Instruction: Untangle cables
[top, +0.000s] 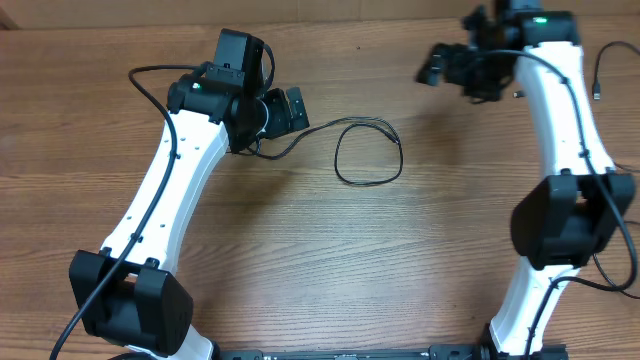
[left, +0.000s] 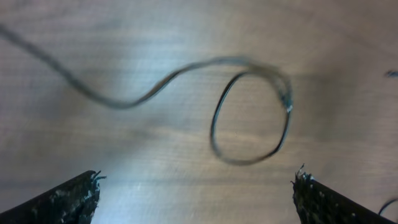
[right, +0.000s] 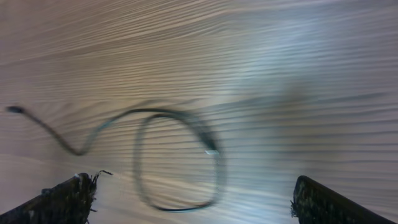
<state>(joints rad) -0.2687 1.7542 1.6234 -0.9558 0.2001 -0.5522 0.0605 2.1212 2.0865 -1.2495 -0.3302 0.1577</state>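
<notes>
One cable (top: 401, 158): flat on the table (top: 330, 260), curled into a single loop just beside left gripper (top: 292, 108), tail trailing back under that gripper's wrist.
Crossing: at the loop's top, strand over strand, plug tip (left: 288, 107) right by it; blurred in both wrist views, so no telling which strand lies on top.
Left gripper: aimed at the loop, fingers (left: 68, 199) spread wide, nothing between them.
Right gripper (top: 432, 68): well apart from left gripper, beyond the loop, likewise gaping wide and holding nothing.
Risk one: a pinch right at the crossing. Probably grabs two strands at once and cinches the loop toward a knot instead of opening it.
Risk two: a thin cord on bare wood. Easy to close on the table, skid off, and flick the loop out of shape.
Risk three: the tail under left gripper's wrist. Likely to snag on a lift and drag the whole cable along.
Risk four: a pull from both sides without freeing an end first. Tightens rather than clears.
Safer bet: a grab on one free end, away from the crossing.
</notes>
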